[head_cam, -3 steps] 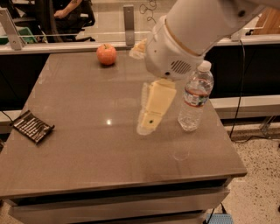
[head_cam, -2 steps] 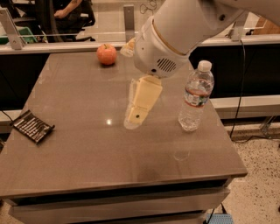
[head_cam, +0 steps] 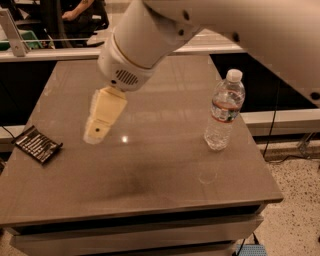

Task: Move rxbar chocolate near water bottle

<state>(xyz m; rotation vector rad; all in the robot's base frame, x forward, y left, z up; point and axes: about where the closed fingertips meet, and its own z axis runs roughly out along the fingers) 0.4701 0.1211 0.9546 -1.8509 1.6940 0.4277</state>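
The rxbar chocolate (head_cam: 37, 144), a flat black wrapper with white print, lies on the brown table (head_cam: 165, 175) at its left edge. The water bottle (head_cam: 224, 110), clear with a white cap and a white-and-red label, stands upright at the right side. My gripper (head_cam: 97, 131), cream-coloured, hangs from the white arm above the table's left-centre, to the right of the bar and apart from it, and well left of the bottle. Nothing shows in it.
The white arm (head_cam: 150, 35) covers the table's far middle. A counter ledge (head_cam: 50, 52) runs behind the table. A person sits on a chair (head_cam: 80, 15) at the back left. Speckled floor (head_cam: 295, 220) lies to the right.
My gripper has moved left across the table, away from the water bottle and toward the rxbar chocolate. The arm now hides the apple seen earlier at the back.
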